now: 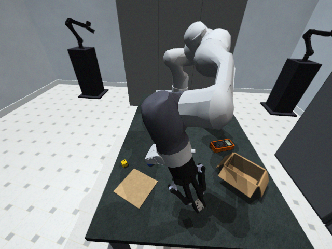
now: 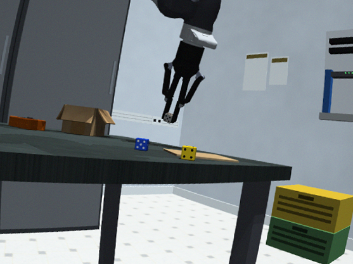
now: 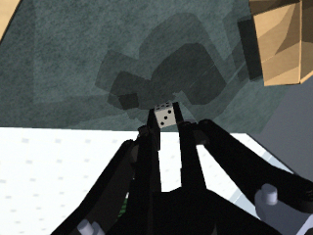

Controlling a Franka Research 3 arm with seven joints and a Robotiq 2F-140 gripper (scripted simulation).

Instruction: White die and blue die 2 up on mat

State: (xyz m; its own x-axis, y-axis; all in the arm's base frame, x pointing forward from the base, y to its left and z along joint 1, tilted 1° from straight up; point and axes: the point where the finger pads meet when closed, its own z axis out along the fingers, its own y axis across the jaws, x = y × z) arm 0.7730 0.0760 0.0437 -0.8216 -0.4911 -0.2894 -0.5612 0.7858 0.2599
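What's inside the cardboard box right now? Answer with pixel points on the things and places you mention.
The open cardboard box [image 1: 235, 182] [image 2: 78, 119] [image 3: 281, 46] shows bare cardboard inside from above; its near wall hides part of the bottom, so I can't tell there.
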